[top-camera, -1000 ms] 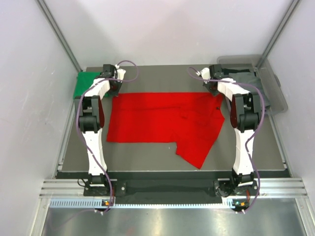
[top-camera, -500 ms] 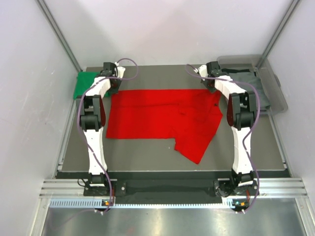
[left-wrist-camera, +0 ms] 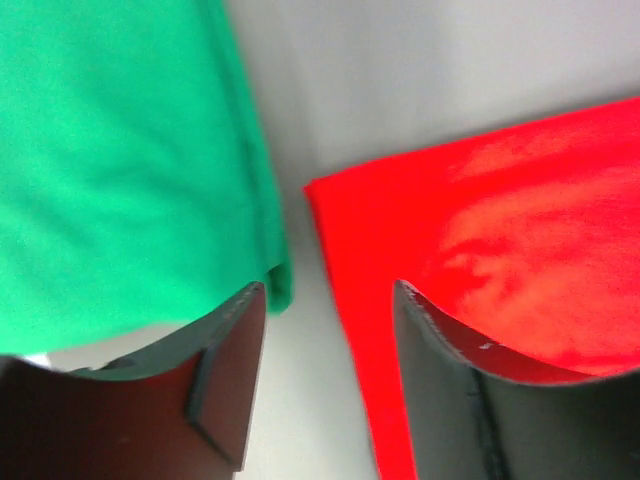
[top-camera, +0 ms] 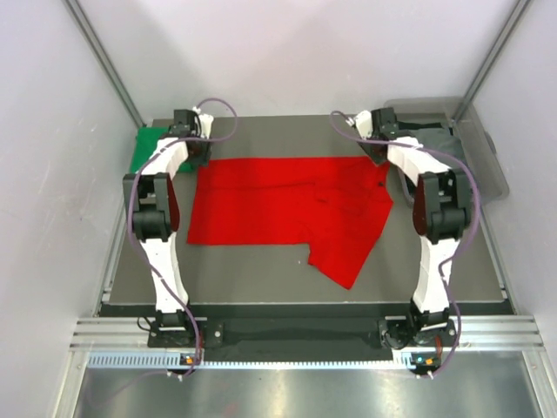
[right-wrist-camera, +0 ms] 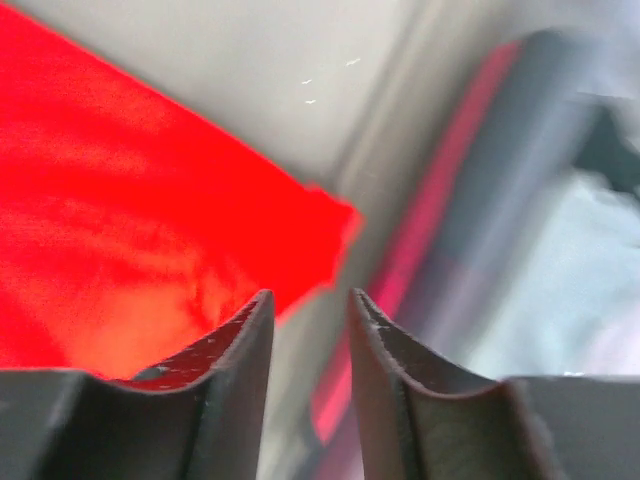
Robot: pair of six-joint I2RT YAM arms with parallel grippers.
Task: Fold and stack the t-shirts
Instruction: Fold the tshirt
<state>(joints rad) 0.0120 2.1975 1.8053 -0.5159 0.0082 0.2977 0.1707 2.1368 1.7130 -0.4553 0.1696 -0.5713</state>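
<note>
On top of a flat dark grey matte table (top-camera: 261,261), boxed in by plain white walls (top-camera: 305,52) and slanted metal frame posts (top-camera: 104,61), a bright red soft cloth t-shirt (top-camera: 278,205) lies spread flat across the middle. Its far edge is straight, and one pointed flap sticks out toward the near side at right. At the far left corner sits a folded solid green cloth t-shirt (top-camera: 146,150), just beside the red corner with a thin strip of table between them. At the far right corner is a clear plastic bin (top-camera: 492,174) with grey and dark cloth (top-camera: 435,138) bunched inside. Over the green/red gap the left tool (left-wrist-camera: 328,300) has its dark fingers well apart, gripping nothing. At the red shirt's far right corner the right tool (right-wrist-camera: 310,300) has its fingers a narrow gap apart, empty, with the bin rim beside it.
</note>
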